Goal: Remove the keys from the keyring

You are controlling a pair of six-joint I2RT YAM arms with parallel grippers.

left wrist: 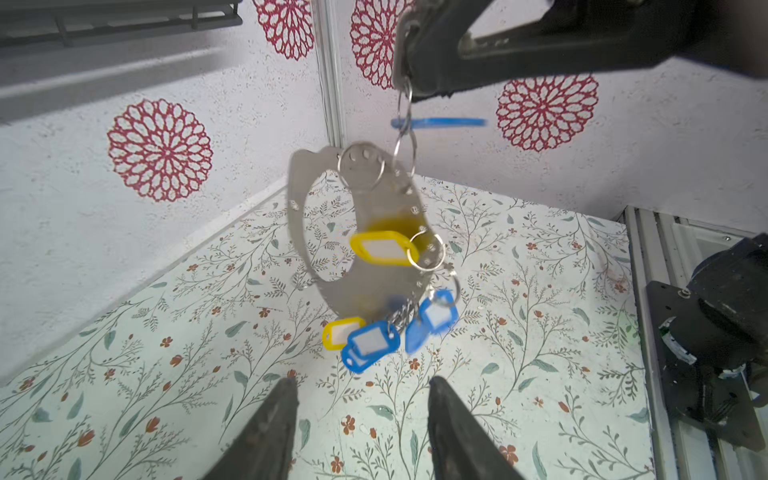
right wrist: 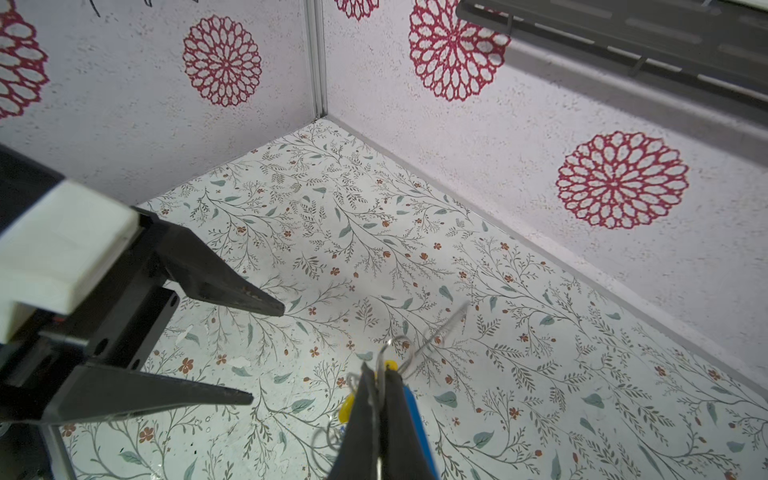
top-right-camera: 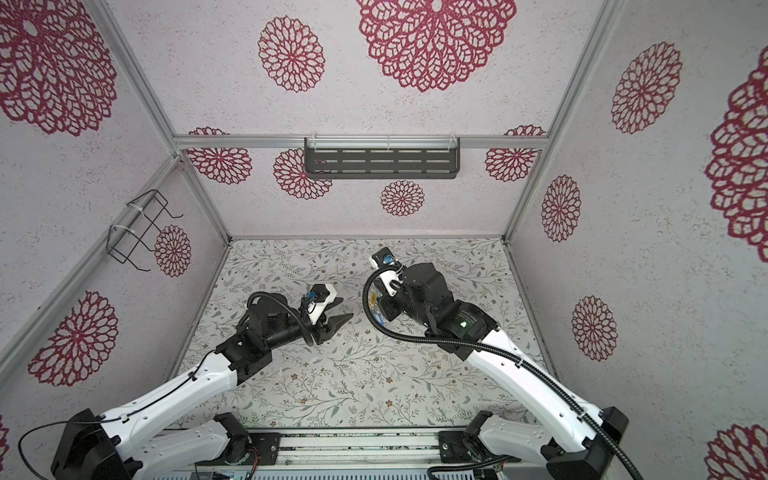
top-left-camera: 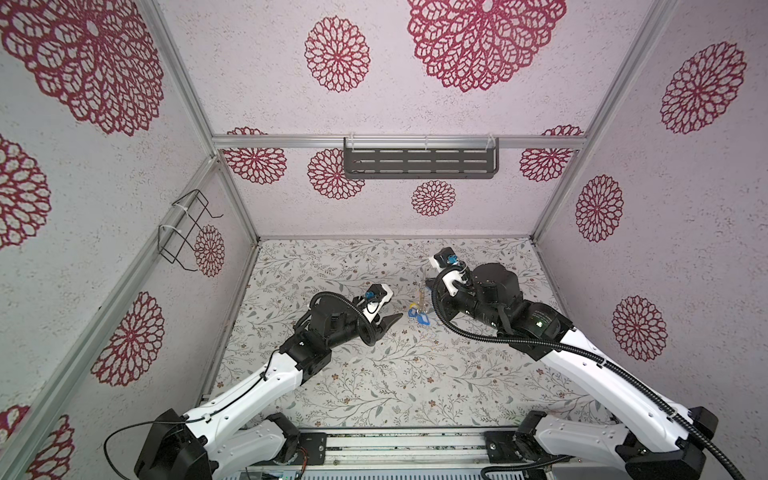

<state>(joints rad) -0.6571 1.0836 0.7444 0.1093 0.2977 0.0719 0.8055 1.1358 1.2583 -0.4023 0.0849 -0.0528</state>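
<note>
Several small keys (left wrist: 370,340), light and swingy, hanging on the stiff keyring (left wrist: 374,286) in the air over the surface (left wrist: 166,374). Held by right tool (right wrist: 378,370), pinched tight on a silver loop (left wrist: 405,99). Left tool (left wrist: 362,382) spread apart, holding nothing. Best to grab one by its flat side

The table (top-left-camera: 374,374) fills the lower middle of both top views. It is a pale sheet printed with grey-green sprigs and small orange flowers, and walls close it in at the back and both sides. A metal rail (top-left-camera: 399,446) runs along its lower edge. The keys (top-left-camera: 420,319) hang over its centre, and even the lowest do not touch it.
</note>
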